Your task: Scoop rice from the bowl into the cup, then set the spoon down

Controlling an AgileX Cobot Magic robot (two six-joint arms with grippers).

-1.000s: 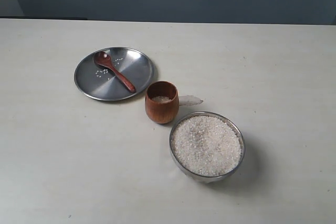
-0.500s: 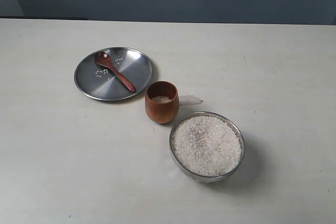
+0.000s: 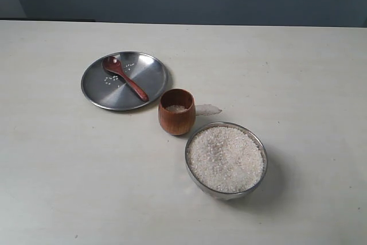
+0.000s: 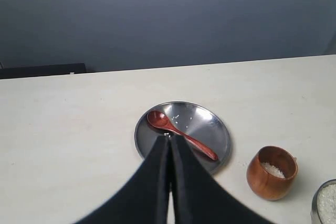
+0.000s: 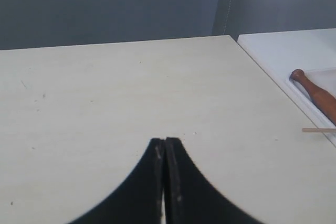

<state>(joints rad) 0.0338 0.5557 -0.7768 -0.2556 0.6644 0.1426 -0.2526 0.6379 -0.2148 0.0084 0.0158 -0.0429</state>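
- Here, the left gripper (image 4: 169,142) is seen pressed shut and empty; part of the plate (image 4: 215,129) rim is hidden behind it.
- The right gripper (image 5: 165,142) is likewise closed on nothing.
- The spoon (image 3: 124,77) is laid on the plate, toward the tabletop's far edge.
- The cup (image 3: 176,113), with a little rice (image 3: 176,108) inside, is set between the plate and the heaped bowl (image 3: 225,195), which is cut off in the left wrist view.

Left gripper (image 4: 169,141): two black fingers (image 4: 149,182) pressed flat together, only thin seam between, tips meeting, nothing held; hangs in air, touching nothing. Right gripper (image 5: 165,142): black fingers (image 5: 186,192) likewise closed flush tip to tip, narrow seam, empty; hangs in air, in contact with nothing
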